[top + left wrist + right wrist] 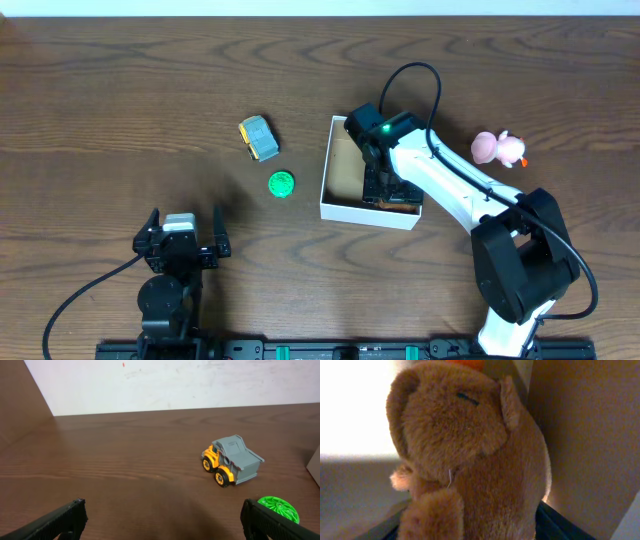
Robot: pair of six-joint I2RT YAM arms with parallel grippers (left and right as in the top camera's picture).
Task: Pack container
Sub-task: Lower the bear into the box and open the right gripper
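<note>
The container (326,180), a white-walled box with a brown inside, sits right of the table's middle. My right gripper (381,186) reaches down into it. In the right wrist view a brown plush animal (470,455) fills the frame between the spread fingers of that gripper (472,517), against the brown cardboard wall (590,435). The dark fingers (560,522) stand wide at either side of the plush and do not visibly squeeze it. My left gripper (186,232) rests open near the front left edge, its jaws (162,520) holding nothing.
A grey and yellow toy dump truck (259,138) (231,460) and a green disc (281,184) (278,508) lie left of the container. A pink plush toy (498,149) lies to its right, beyond the white right arm (450,185).
</note>
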